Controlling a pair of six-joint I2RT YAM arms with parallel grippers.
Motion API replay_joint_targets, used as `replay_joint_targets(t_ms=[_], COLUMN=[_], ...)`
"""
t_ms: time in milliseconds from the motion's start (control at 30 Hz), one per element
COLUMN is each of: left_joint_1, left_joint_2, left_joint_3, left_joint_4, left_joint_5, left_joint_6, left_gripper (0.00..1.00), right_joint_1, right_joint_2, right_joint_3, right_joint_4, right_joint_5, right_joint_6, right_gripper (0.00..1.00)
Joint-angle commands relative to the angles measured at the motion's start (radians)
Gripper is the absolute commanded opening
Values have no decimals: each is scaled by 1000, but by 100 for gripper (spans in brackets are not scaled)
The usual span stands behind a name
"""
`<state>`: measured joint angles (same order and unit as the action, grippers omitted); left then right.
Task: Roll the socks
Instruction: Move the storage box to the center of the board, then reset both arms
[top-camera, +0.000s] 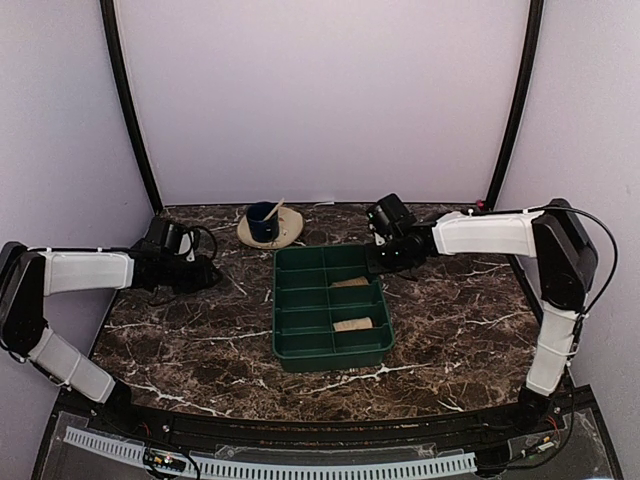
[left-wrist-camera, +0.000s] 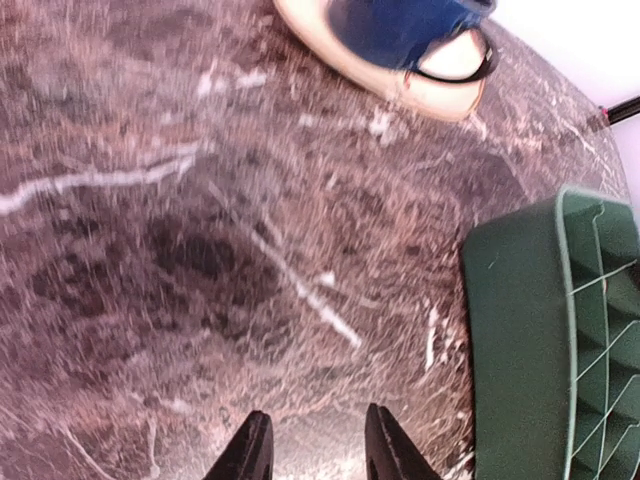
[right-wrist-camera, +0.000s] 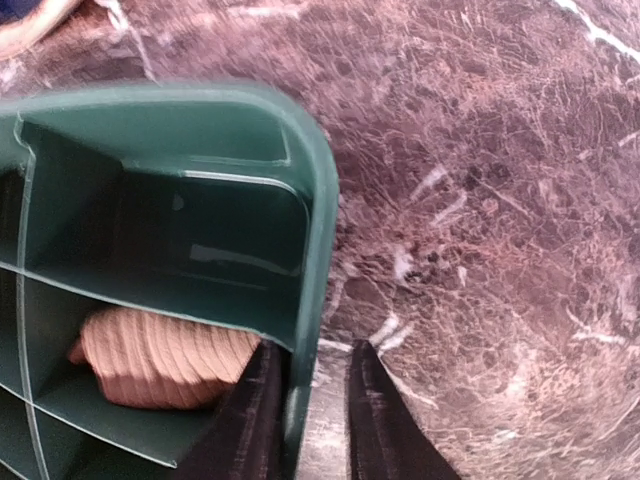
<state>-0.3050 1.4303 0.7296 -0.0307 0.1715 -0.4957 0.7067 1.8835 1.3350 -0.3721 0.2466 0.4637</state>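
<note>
We're seeing right claw (right-wrist-camera: 314, 347) parted, straddling tray (top-camera: 277, 300) rim at 1 o'clock, grasping nothing; left claw (left-wrist-camera: 316, 412) released; socks (top-camera: 352, 323) lying inside.

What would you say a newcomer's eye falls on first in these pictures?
The green compartment tray at the centre of the marble table, with one rolled tan sock and another sock nearer, both in its right-hand column. Next, the right tool straddling the tray's right wall near its far corner, and a blue cup on a saucer beyond the far left corner.
</note>
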Motion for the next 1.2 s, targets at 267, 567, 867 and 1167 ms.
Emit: replay_joint_targets(t_ms=[267,567,867,1167], left_joint_1=[-22,-24,-24,-16], left_joint_2=[-56,-85,-88,-52], left_joint_3=[198,230,60,-25], left_joint_4=[24,161,557,698], left_joint_5=[-190,-303,-384,-373], left_joint_6=[102,229,460,559], left_gripper=[34,34,37,40], right_joint_1=[-21,-19,-30,-77], right_joint_2=[-136,-280,-411,-571], right_joint_3=[-92,-134,-394,-558], right_joint_4=[-25,74,378,613], right_joint_5=[35,73,293,423], right_joint_6=[-51,-123,-239,-326], right_gripper=[40,53,64,87])
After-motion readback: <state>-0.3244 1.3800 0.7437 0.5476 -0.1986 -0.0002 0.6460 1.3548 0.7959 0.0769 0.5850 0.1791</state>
